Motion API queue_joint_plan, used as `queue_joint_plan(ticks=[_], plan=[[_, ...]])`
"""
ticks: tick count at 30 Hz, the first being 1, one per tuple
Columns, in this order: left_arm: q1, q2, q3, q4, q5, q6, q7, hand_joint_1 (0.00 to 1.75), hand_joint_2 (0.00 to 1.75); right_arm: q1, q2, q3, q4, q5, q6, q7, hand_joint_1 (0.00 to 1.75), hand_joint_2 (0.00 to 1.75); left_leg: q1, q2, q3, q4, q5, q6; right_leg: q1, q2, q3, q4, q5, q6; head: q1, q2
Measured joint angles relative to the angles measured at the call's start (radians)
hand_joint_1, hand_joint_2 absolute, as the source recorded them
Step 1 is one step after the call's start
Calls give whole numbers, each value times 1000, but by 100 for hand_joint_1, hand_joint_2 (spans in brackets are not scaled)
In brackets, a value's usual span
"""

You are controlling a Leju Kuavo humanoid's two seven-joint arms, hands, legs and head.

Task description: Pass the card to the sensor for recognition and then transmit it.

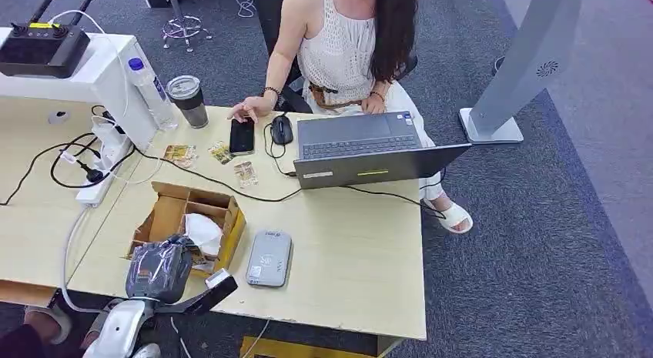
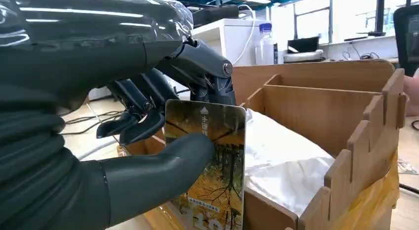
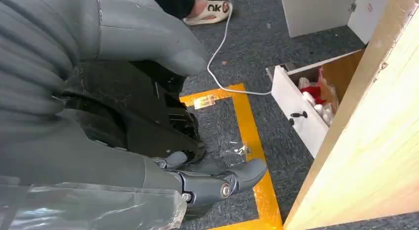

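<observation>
At the far left of the head view a white stand carries a black box with antennas, and a power strip with black cables lies on the pale wooden table below it. Next comes a water bottle and a steel tumbler. Near the table's front edge stands an open cardboard box with white wrapping inside, and the robot's left hand, wrapped in clear plastic, sits at the box's near corner. The left wrist view shows that hand pinching a card with an autumn-tree print between its thumb and dark fingers; the card stands upright just at the box wall. Just right of the box lies the flat grey card reader. Behind it a few loose cards lie near a phone under a seated person's hand, then a mouse and an open laptop. The right hand hangs beside the table over grey carpet and yellow floor tape, fingers open with nothing in them.
</observation>
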Motion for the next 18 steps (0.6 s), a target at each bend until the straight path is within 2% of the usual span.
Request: queue_joint_plan(ticks=[7, 14, 18], plan=[[2, -4, 8, -21, -2, 31, -14, 175, 175, 1, 0, -3, 0, 3, 0, 1, 0, 175, 0, 0, 0, 0, 0, 0, 0, 0, 0, 0, 0, 0, 0, 0], [-15, -2, 8, -187, 29, 84, -85, 175, 175, 5, 0, -15, 1, 11, 2, -16, 0, 175, 0, 0, 0, 0, 0, 0, 0, 0, 0, 0, 0, 0, 0, 0], [-88, 2, 8, -281, 50, 123, -105, 175, 175, 5, 0, -21, 1, 21, 2, -17, 0, 175, 0, -2, 0, 0, 1, -1, 0, -2, 0, 0, 0, 0, 0, 0]])
